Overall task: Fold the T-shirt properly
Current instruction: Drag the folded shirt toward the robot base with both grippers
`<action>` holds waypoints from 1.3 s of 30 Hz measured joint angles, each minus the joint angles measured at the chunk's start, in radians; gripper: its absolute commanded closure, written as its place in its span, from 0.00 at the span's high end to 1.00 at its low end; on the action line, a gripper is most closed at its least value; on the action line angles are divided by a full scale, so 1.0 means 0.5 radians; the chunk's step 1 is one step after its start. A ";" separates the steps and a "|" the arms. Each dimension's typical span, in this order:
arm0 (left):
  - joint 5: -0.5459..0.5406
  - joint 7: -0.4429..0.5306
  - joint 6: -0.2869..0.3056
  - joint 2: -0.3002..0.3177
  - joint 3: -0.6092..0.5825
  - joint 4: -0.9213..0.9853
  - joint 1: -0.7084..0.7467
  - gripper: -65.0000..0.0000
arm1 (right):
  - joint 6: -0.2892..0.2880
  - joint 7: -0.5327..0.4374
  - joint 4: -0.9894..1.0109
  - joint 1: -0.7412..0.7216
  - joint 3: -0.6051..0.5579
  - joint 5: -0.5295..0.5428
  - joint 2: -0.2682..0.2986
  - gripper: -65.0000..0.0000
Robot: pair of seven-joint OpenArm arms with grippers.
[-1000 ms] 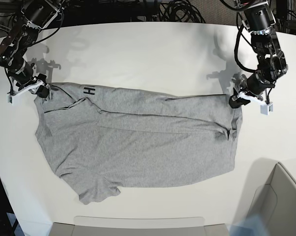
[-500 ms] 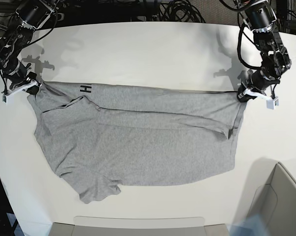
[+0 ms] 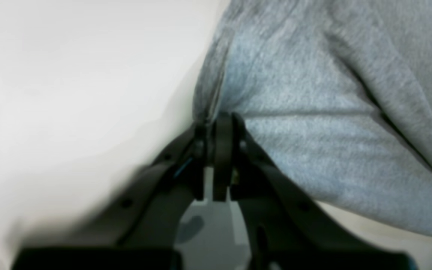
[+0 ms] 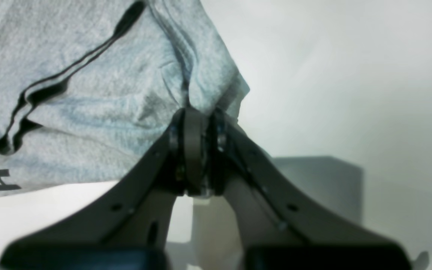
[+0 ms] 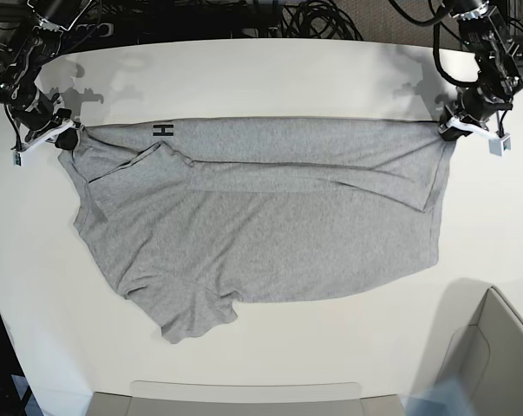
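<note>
White tabletop [image 5: 270, 78] carried the heather-grey T-shirt [image 5: 270, 225], which lay spread across its middle with its long axis running side to side, one short sleeve [image 5: 196, 316] pointing toward the near edge and a black letter H [image 5: 163, 130] showing on the folded-over far edge. That far edge was drawn taut between the arms. The left gripper [image 5: 452, 124] was clamped on the corner at the view's right, the right gripper [image 5: 68, 132] pinched the corner at the view's left, both with jaws closed on cloth. To do this step well, I judged both arms should move together at equal height, holding even tension so the fold line lands straight.
</note>
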State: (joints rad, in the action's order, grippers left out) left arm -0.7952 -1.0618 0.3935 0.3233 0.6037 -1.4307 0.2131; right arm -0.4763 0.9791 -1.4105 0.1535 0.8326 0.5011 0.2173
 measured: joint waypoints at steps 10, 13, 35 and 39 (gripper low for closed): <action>-0.018 0.061 0.233 0.064 0.137 -0.009 0.264 0.00 | 0.000 0.045 -0.463 0.337 -0.005 -0.035 -0.273 0.00; -0.031 0.086 0.233 0.069 0.140 -0.013 0.310 0.00 | -0.001 0.035 -0.464 0.367 -0.005 -0.014 -0.271 0.00; -0.033 0.243 0.397 0.147 0.173 -0.018 0.597 0.00 | -0.158 -0.047 -0.478 0.563 0.011 0.046 -0.249 0.00; -0.033 0.243 0.397 0.147 0.173 -0.018 0.599 0.03 | -0.166 -0.061 -0.478 0.562 0.010 0.007 -0.255 0.00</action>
State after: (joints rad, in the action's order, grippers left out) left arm -0.8116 -0.9405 0.5922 0.3969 0.6903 -1.4395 0.5125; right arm -0.5594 0.9485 -1.6497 0.4347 0.8375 0.5045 0.0898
